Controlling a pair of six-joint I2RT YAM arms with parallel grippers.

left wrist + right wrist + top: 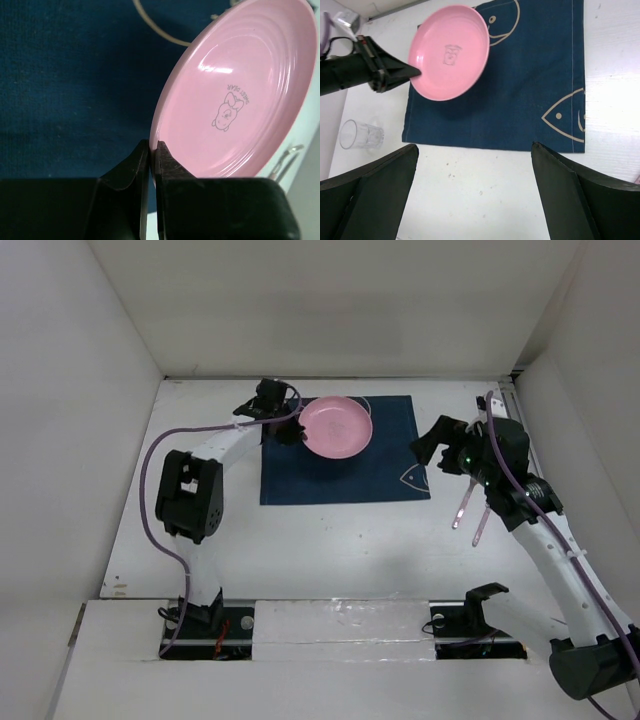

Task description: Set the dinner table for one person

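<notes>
Over the matte white dinner table (350, 540), left gripper (152, 148) pinches a pink plate (235, 95); right gripper (474, 146) gapes empty.

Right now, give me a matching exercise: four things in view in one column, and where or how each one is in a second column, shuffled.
Things
1. pink plate
2. glass
3. navy placemat
4. right fingers

States
A. held wide apart, gripping nothing
B. standing on the white table, off the mat
C. rim pinched between the left fingers
D. lying flat, fish drawings up

Pairs: 1-C, 2-B, 3-D, 4-A
</notes>
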